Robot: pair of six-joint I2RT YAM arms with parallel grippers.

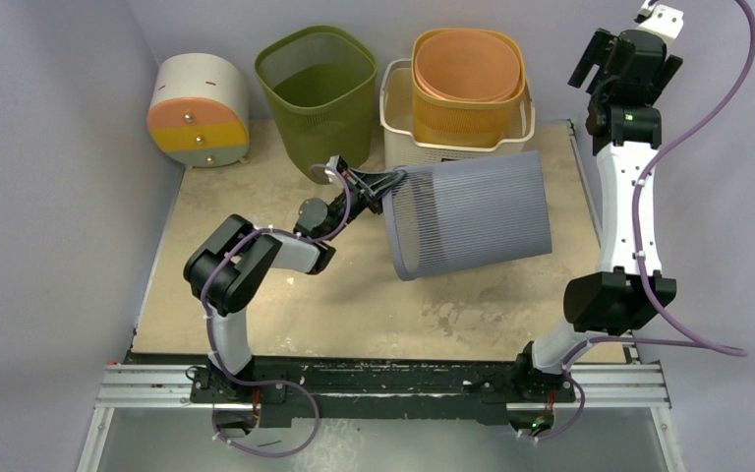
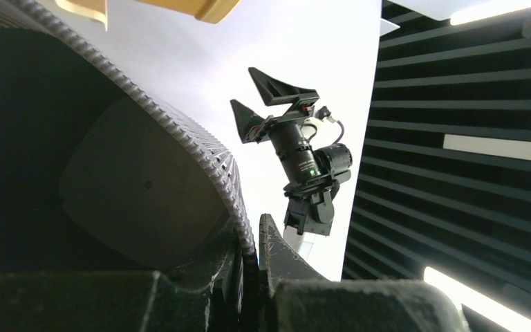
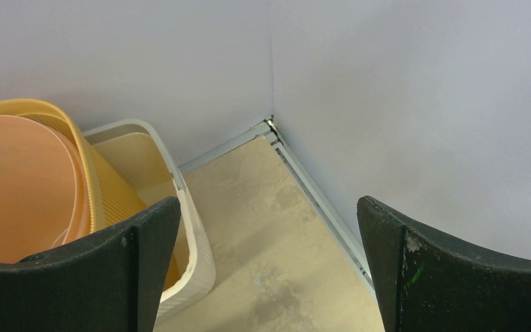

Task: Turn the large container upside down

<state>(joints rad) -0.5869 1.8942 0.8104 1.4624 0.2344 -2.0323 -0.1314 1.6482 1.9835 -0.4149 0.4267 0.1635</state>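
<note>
The large grey ribbed container (image 1: 472, 214) lies tipped on its side above the middle of the table, its open mouth facing left. My left gripper (image 1: 393, 181) is shut on its rim at the upper left. In the left wrist view the ribbed rim (image 2: 207, 149) is pinched between my fingers (image 2: 285, 256), with the dark inside and the container's bottom (image 2: 142, 200) to the left. My right gripper (image 3: 268, 242) is open and empty, raised high at the back right corner (image 1: 649, 20), far from the container.
At the back stand a green mesh bin (image 1: 318, 93), a cream basket (image 1: 457, 128) holding stacked orange and yellow containers (image 1: 467, 74), and a white, orange and yellow drum (image 1: 200, 110) at the back left. The right arm (image 2: 304, 166) shows in the left wrist view.
</note>
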